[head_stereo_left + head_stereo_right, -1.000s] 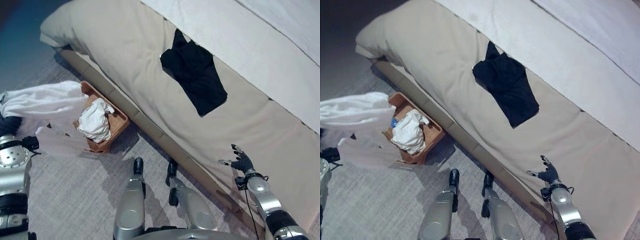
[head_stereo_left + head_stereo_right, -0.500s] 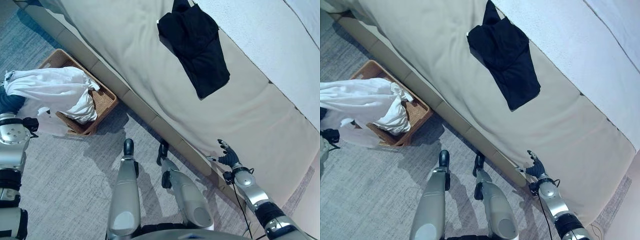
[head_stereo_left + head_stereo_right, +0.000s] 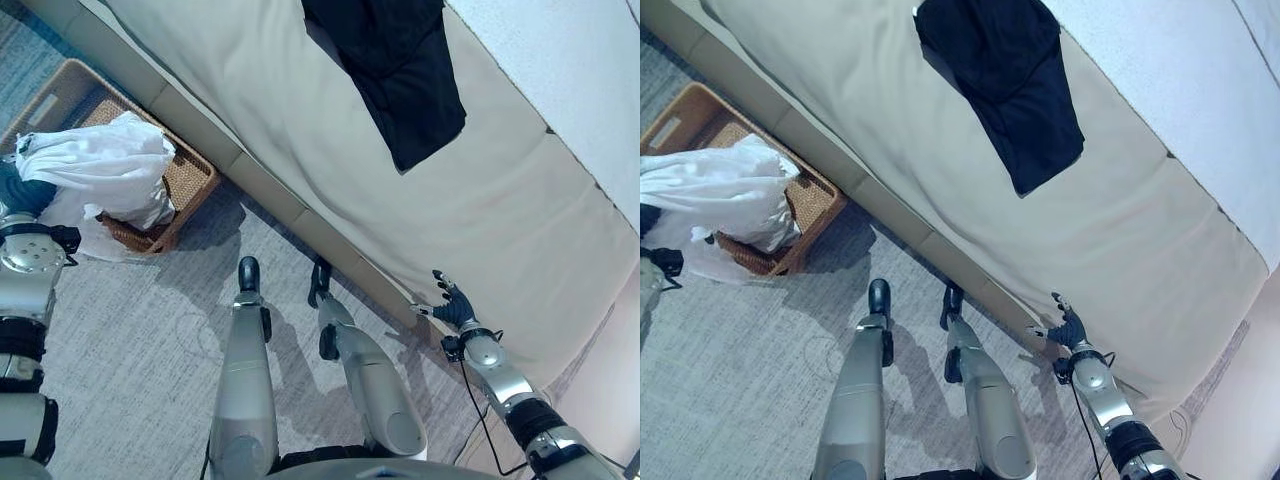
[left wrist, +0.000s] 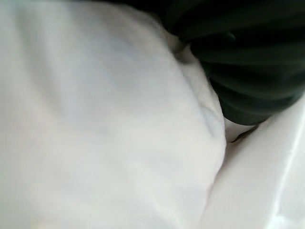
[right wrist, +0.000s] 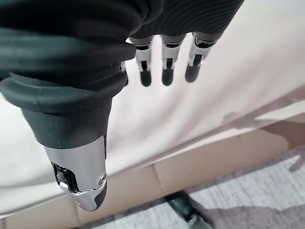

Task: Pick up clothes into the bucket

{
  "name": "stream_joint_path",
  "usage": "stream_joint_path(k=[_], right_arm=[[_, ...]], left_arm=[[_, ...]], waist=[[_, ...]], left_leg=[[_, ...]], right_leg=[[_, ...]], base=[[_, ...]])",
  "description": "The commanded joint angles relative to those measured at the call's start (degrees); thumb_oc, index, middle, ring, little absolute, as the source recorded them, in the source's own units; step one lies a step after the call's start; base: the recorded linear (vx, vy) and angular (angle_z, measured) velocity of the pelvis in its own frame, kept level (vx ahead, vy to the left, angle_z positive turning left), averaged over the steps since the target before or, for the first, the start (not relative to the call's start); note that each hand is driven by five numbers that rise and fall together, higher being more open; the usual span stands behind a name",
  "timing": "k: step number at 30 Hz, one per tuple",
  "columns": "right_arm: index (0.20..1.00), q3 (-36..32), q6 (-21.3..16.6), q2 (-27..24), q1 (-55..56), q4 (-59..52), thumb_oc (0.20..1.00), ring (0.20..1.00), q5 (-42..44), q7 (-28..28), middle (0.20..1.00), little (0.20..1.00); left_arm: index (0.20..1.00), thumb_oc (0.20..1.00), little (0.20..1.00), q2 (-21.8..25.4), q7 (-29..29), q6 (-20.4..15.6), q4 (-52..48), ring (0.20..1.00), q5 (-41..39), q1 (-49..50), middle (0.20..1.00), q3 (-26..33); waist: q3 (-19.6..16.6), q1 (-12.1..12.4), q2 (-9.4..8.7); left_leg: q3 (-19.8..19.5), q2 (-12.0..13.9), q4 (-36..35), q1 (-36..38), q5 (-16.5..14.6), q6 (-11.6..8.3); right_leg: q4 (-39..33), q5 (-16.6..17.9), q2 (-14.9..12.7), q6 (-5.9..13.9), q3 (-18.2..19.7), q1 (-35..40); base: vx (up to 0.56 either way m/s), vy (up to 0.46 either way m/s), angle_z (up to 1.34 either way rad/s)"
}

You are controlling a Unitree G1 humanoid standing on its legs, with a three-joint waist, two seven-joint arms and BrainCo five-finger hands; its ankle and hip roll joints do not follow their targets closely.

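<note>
Right hand [image 3: 453, 306] fingers [image 5: 166, 71] straight and relaxed, holding nothing, beside the bed [image 3: 300, 110] edge. Left hand [image 4: 248, 67] buried in white cloth [image 3: 95, 170]; grasp not discernible. White cloth draped over basket [image 3: 190, 180] on the floor, judged partly in. Black garment [image 3: 400, 70] left on the bed, not yet collected.

Woven wicker basket [image 3: 195, 185], coarse, matt. Soft white cloth [image 3: 95, 165] heaped in it, smooth. Beside basket: matt beige fabric bed [image 3: 300, 120], matt black garment [image 3: 400, 60], ribbed grey carpet [image 3: 130, 360].
</note>
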Motion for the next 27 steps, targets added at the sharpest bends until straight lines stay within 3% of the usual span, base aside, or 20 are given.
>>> stream_joint_path(k=[1, 2, 3, 5, 6, 7, 8, 9, 20, 21, 22, 27], right_arm=[[1.0, 0.55, -1.62, -1.47, -0.08, -2.46, 1.0, 1.0, 1.81, -1.28, 1.0, 1.0], [1.0, 0.7, -1.45, -1.36, 0.1, -2.33, 1.0, 1.0, 1.83, -1.35, 1.0, 1.0], [1.0, 0.7, -1.52, -1.38, 0.1, -2.52, 1.0, 1.0, 1.68, -1.28, 1.0, 1.0], [1.0, 0.9, -1.47, -1.41, 0.05, -2.63, 1.0, 1.0, 1.51, -1.28, 1.0, 1.0], [1.0, 1.0, -1.48, -1.36, -0.01, -2.68, 1.0, 1.0, 1.6, -1.32, 1.0, 1.0], [1.0, 0.98, -1.4, -1.3, 0.05, -2.7, 1.0, 1.0, 1.57, -1.41, 1.0, 1.0], [1.0, 1.05, -1.43, -1.18, 0.14, -2.69, 1.0, 1.0, 1.62, -1.44, 1.0, 1.0], [1.0, 1.24, -1.33, -1.11, 0.36, -2.51, 1.0, 1.0, 1.67, -1.55, 1.0, 1.0], [1.0, 0.86, -0.68, 0.08, 0.85, -3.44, 1.0, 1.0, 2.67, -1.82, 1.0, 1.0], [1.0, 0.47, -0.7, 0.14, 0.7, -3.85, 1.0, 1.0, 2.99, -1.86, 1.0, 1.0], [1.0, 0.49, -0.73, 0.18, 0.91, -3.94, 1.0, 1.0, 3.11, -1.88, 1.0, 1.0], [1.0, -2.47, -1.51, 0.19, 1.1, -7.79, 1.0, 1.0, 4.62, -3.11, 1.0, 1.0]], left_arm=[[0.2, 0.2, 0.2, 6.81, 2.24, -1.13, -1.19, 0.2, 2.26, -2.5, 0.2, 3.3], [0.2, 0.2, 0.2, 6.88, 2.39, -0.97, -1.48, 0.2, 2.39, -2.02, 0.2, 3.41], [0.2, 0.2, 0.2, 6.91, 2.36, -0.86, -1.75, 0.2, 2.71, -2.08, 0.2, 3.46], [0.2, 0.2, 0.2, 6.94, 2.51, -0.67, -1.68, 0.2, 3.06, -2.17, 0.2, 3.4], [0.479, 0.479, 0.479, 6.83, 2.59, -0.51, -1.2, 0.479, 3.06, -2.53, 0.479, 3.31], [1.0, 1.0, 1.0, 6.83, 2.73, -0.19, -0.84, 1.0, 3.33, -2.67, 1.0, 3.38], [1.0, 1.0, 1.0, 6.72, 3.06, 0.14, -0.19, 1.0, 3.51, -3.0, 1.0, 3.25], [1.0, 1.0, 1.0, 6.69, 3.4, 0.68, 0.5, 1.0, 3.82, -3.31, 1.0, 3.03], [1.0, 1.0, 1.0, 3.94, 5.26, 2.57, 2.51, 1.0, 0.74, -3.13, 1.0, 6.29], [1.0, 1.0, 1.0, 3.8, 5.16, 2.71, 2.25, 1.0, 0.77, -3.12, 1.0, 6.47], [1.0, 1.0, 1.0, 3.71, 5.17, 2.73, 1.86, 1.0, 0.94, -2.66, 1.0, 6.51], [1.0, 1.0, 1.0, 1.7, 6.05, 2.58, -1.03, 1.0, 2.28, 0.63, 1.0, 8.69]], waist=[[1.23, 1.34, -3.77], [1.23, 1.62, -3.39], [1.23, 1.27, -3.88], [1.23, 1.09, -4.03], [1.23, 0.93, -4.16], [1.23, 0.88, -4.21], [1.23, 0.74, -4.35], [1.23, 1.12, -3.93], [1.23, 0.7, -4.88], [1.23, 0.32, -5.3], [1.23, 0.75, -4.79], [1.23, 0.74, -4.39]], left_leg=[[-3.5, -2.74, 0.08, 1.4, -1.19, 1.69], [-4.14, -2.25, 0.1, 2.64, -3.35, 1.52], [-3.69, -2.73, -0.05, 1.12, -1.22, 1.7], [-3.69, -2.66, -0.03, 0.82, -1.29, 1.71], [-3.56, -2.72, -0.03, 0.71, -1.32, 1.75], [-3.54, -2.68, 0.12, 0.47, -1.38, 1.76], [-3.49, -2.67, 0.1, 0.41, -1.38, 1.79], [-3.99, -2.04, 0.5, 1.62, -3.77, 1.63], [-4.14, -1.87, 0.21, 1.6, -3.98, 1.71], [-3.64, -2.44, -0.28, 0.33, -1.58, 1.84], [-4.2, -1.89, -0.11, 1.84, -3.84, 1.69], [-4.0, -2.13, -0.93, 2.63, -3.45, 1.7]], right_leg=[[-0.4, 0.42, -4.06, 5.88, 1.4, 3.49], [-0.53, -0.67, -3.37, 6.23, 1.66, 4.53], [-0.55, 0.49, -4.06, 5.92, 1.29, 3.17], [-0.55, 0.49, -3.99, 5.95, 1.32, 2.76], [-0.65, 0.55, -3.94, 5.96, 1.39, 2.72], [-0.67, 0.59, -3.9, 5.96, 1.45, 2.54], [-0.71, 0.68, -3.88, 5.96, 1.51, 2.47], [-0.83, -0.44, -3.04, 6.31, 1.85, 3.7], [-1.25, -0.26, -2.68, 6.19, 1.93, 3.6], [-1.18, 0.93, -3.44, 5.89, 1.61, 2.21], [-1.22, -0.27, -2.76, 6.23, 1.84, 3.64], [-0.96, -0.48, -3.01, 6.22, 1.63, 3.85]], base=[[0.0, 0.0, 0.0], [-0.08, -0.002, 0.03], [0.01, -0.008, 0.06], [-0.04, -0.008, 0.04], [0.0, 0.0, 0.0], [0.0, 0.0, 0.0], [0.09, -0.005, -0.01], [0.09, -0.01, -0.02], [0.0, -0.002, 0.0], [0.0, 0.0, 0.0], [0.0, 0.0, 0.0], [0.0, -0.005, -0.02]])
